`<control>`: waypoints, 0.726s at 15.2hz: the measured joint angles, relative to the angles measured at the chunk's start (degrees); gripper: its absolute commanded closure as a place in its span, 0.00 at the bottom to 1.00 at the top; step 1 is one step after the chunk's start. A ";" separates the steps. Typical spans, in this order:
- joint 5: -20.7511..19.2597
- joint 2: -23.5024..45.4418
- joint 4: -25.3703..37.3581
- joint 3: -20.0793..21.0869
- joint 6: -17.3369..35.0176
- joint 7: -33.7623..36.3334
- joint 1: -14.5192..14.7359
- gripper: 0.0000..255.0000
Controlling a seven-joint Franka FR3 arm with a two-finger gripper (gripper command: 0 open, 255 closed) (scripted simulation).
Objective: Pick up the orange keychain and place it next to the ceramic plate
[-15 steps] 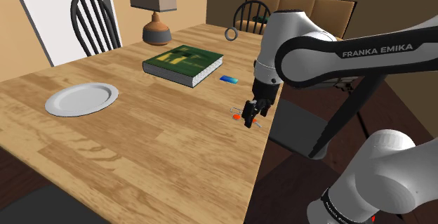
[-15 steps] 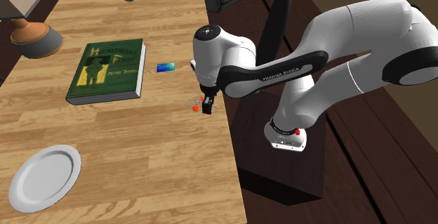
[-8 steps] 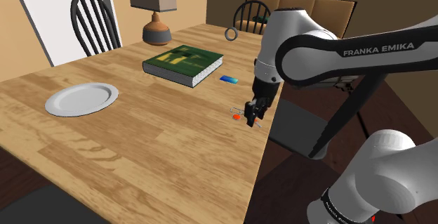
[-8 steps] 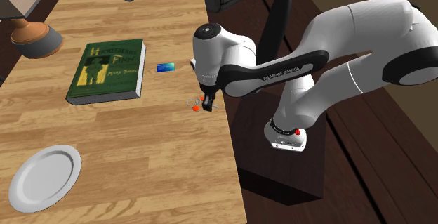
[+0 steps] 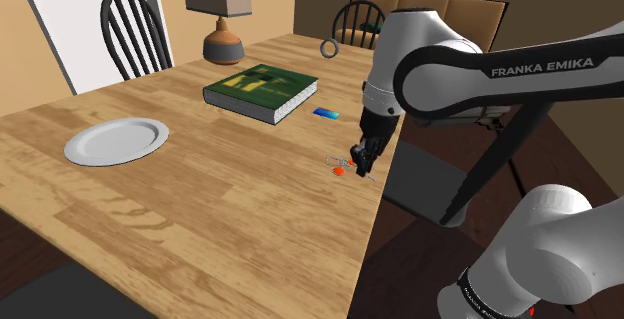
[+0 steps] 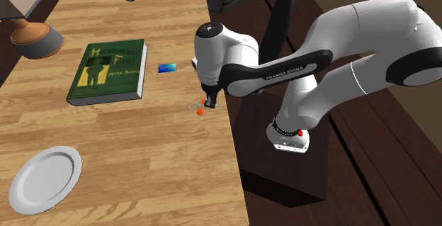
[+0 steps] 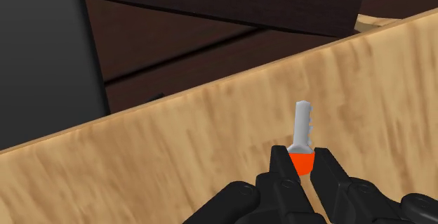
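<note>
**A:** Where is the orange keychain (image 7: 302, 163) sitting?

**B:** Between the fingers (image 7: 281, 175). They are clamped on its orange head, and a grey key blade sticks out past the tips over the wood. In the shoulder view the keychain (image 5: 339, 169) is low at the worktop (image 5: 200, 202) edge nearest the stand. I cannot tell whether it touches the wood.

**A:** And the plate?

**B:** The white plate (image 5: 116, 141) lies flat towards the shoulder view's left, well apart from the keychain. In the second exterior view the plate (image 6: 44, 181) is at the lower left and the keychain (image 6: 200, 110) is by the worktop's (image 6: 142, 154) right edge.

**A:** What lies between them?

**B:** Bare wood, mostly. A green book (image 5: 260, 89) lies flat further back, and a small blue card (image 5: 325, 113) is just beside it, near the fingers (image 5: 361, 157). A grey ring (image 5: 328, 47) and a lamp (image 5: 222, 27) stand at the far end.

**A:** How is the arm posed?

**B:** It rises from the stand, bends at a high elbow and turns its wrist straight down over the worktop edge, fingers (image 6: 210, 104) pointing at the wood.
</note>
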 measured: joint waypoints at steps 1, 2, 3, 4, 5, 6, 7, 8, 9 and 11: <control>0.06 -0.11 0.52 -0.10 -0.84 -0.01 0.04 1.00; 0.11 -0.09 1.20 -0.07 -1.61 0.12 0.10 1.00; 0.10 -0.43 1.68 -0.16 -2.48 0.13 0.12 1.00; -0.01 -0.64 2.26 -0.35 -3.30 0.02 0.05 1.00; -0.07 -0.80 2.97 -0.42 -4.18 0.06 0.04 1.00; -0.19 -0.89 3.68 -0.58 -5.00 -0.02 -0.04 1.00; -0.26 -0.87 4.41 -0.65 -5.71 -0.01 -0.08 1.00; -0.29 -0.97 5.15 -0.68 -6.56 0.07 -0.07 1.00; -0.31 -1.10 5.79 -0.69 -7.31 0.16 -0.06 1.00; -0.46 -1.06 7.30 -0.84 -8.79 0.18 -0.14 1.00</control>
